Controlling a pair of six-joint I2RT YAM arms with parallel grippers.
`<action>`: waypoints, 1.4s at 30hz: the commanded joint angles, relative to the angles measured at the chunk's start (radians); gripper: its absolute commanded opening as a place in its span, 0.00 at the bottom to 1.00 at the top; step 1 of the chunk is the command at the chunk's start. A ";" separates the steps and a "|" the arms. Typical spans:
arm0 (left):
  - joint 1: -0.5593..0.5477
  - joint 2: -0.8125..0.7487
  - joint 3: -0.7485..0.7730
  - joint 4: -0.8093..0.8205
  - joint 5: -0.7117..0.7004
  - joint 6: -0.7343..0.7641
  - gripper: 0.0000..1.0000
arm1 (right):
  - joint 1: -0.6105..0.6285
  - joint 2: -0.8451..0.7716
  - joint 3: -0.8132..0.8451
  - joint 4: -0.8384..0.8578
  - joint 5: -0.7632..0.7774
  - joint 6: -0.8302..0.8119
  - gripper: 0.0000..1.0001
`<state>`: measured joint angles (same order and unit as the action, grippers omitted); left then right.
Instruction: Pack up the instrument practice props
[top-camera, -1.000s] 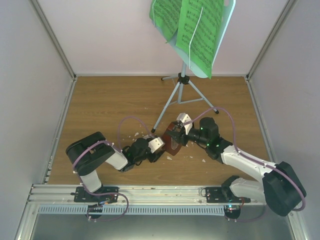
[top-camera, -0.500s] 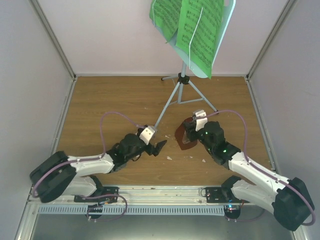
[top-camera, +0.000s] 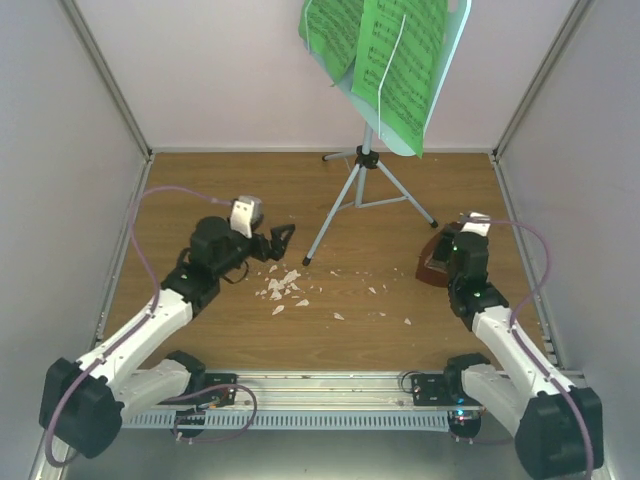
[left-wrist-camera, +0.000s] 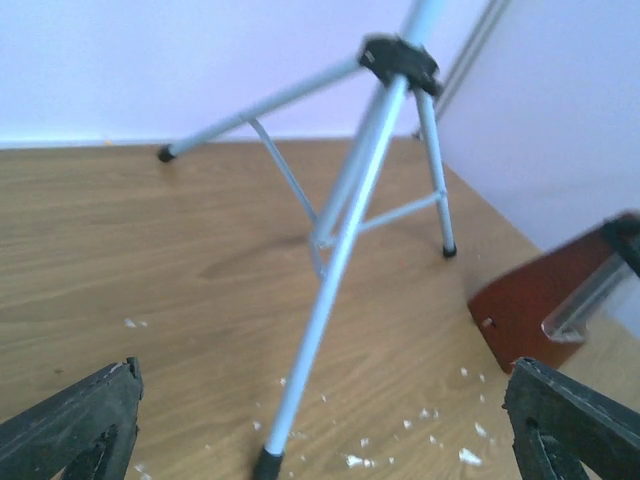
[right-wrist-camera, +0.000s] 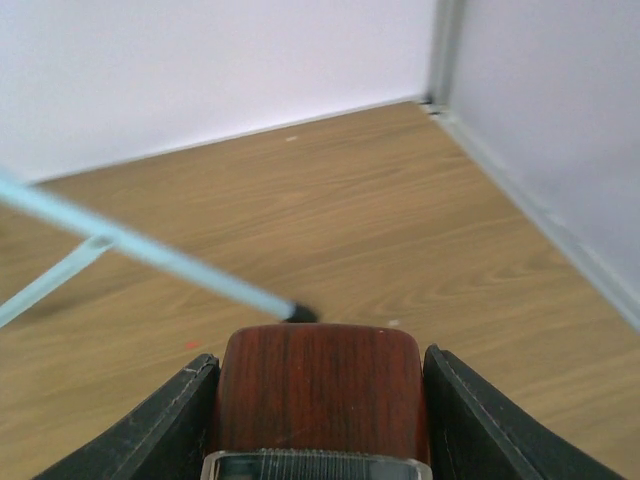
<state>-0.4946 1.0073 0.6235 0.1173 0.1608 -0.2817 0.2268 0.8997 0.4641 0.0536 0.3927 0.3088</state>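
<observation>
Top external view: one stand (top-camera: 366, 158) at twelve o'clock, two green pages (top-camera: 400, 60); right pincer (top-camera: 447, 256) clamps one metronome (top-camera: 431, 265); left pincer (top-camera: 280, 240) gapes wide, empty.

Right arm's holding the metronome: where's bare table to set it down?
Bare: the table's back-right corner, between the music stand's right leg and the right wall; also the back-left corner, beyond the left gripper. Crowded: the middle, where white crumbs lie scattered around the stand's front leg.
</observation>
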 joint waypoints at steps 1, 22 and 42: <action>0.158 -0.004 0.131 -0.184 0.202 -0.055 0.99 | -0.161 0.038 -0.010 -0.015 0.038 0.014 0.44; 0.422 -0.085 0.345 -0.426 0.006 0.150 0.99 | -0.489 0.052 0.107 -0.070 -0.123 -0.019 0.82; 0.421 -0.144 0.245 -0.385 -0.078 0.204 0.99 | -0.203 0.281 0.532 0.012 -0.955 0.002 0.95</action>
<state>-0.0776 0.8799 0.8852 -0.3225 0.0914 -0.0940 -0.1226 1.0847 0.9775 -0.0887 -0.4088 0.2977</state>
